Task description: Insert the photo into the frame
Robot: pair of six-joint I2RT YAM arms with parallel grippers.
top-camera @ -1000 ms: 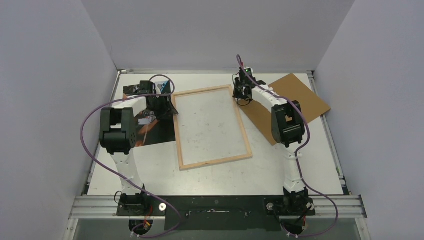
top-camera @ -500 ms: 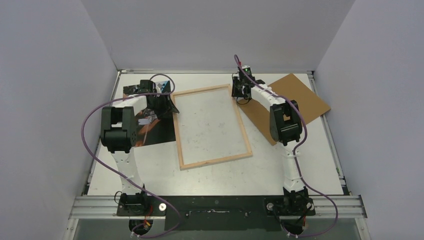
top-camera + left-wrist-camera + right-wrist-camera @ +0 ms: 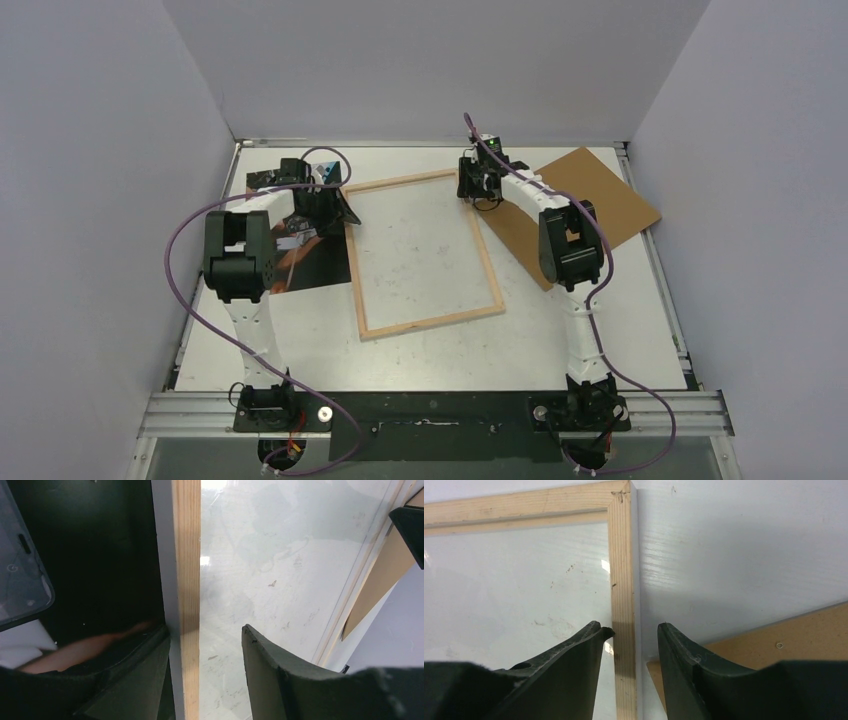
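On the tabletop, centre: the frame (image 3: pixel 623 570) lies wood side up, skewed to the tabletop (image 3: pixel 430 360) edges, with nothing in it.
Photo: the photo (image 3: pixel 318 268) lies picture side up, just beside the frame's left rail and partly hidden by my left arm. I cannot tell whether its edge is tucked under the rail.
Left fingers: my left fingers (image 3: pixel 340 212) straddle the left rail, released, with a clear gap on the inner side.
Right fingers: my right fingers (image 3: pixel 478 183) straddle the right rail near the far corner, released. The inner tip looks to touch the wood and the outer tip stands apart.
Risk, frame: a sideways pull-out on either side could catch a rail and slew the frame. I judge a straight lift safer.
Risk, photo: if the left rail is nudged, it may drag or ride over the photo. The thin paper lies flat, so a pinch may crease it.
Risk, board: the board (image 3: pixel 610 195) has a corner just beside the right rail, so a frame shifted right would climb onto it.
Edges: the left wall stands near the photo. The far wall is near the frame's far rail.
Open room: the bare tabletop lies nearer than the frame.
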